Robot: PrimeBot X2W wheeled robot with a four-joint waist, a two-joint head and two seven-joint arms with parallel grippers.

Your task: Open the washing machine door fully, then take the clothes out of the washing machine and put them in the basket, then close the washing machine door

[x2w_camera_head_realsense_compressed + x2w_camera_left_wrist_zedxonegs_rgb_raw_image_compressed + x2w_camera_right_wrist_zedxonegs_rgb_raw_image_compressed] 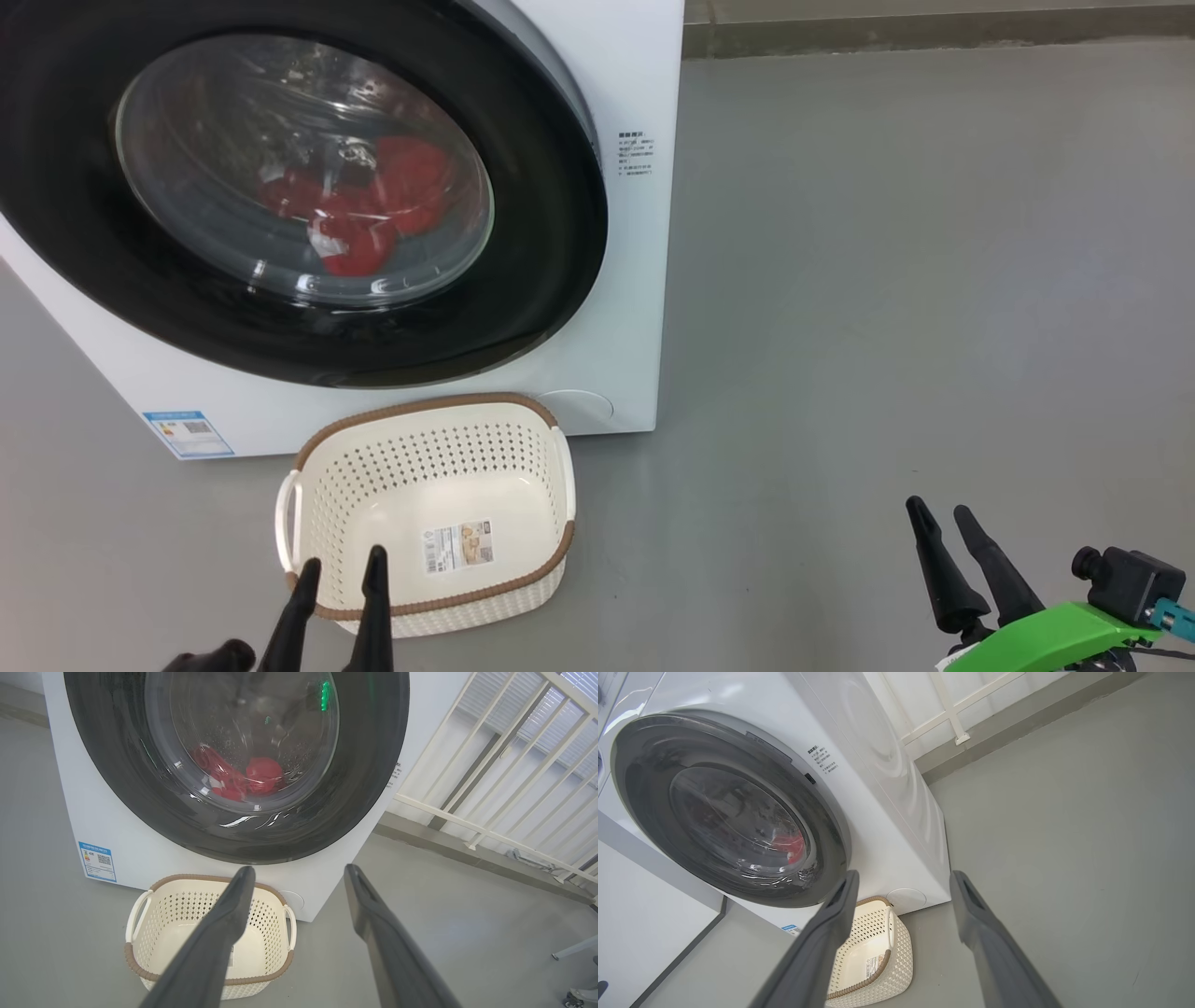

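Note:
The white washing machine fills the upper left of the head view. Its round door with the glossy black rim lies closed against the front. Through the glass I see red clothes low in the drum. The cream basket with a brown rim stands on the floor right under the door, nothing in it but a paper label. My left gripper is open just before the basket's near rim. My right gripper is open far to the right, over bare floor. The door, clothes and basket lie ahead of the left fingers.
Grey floor spreads wide to the right of the machine. A low wall base runs along the back. A white railing stands behind the machine's right side. A blue sticker marks the machine's lower left front.

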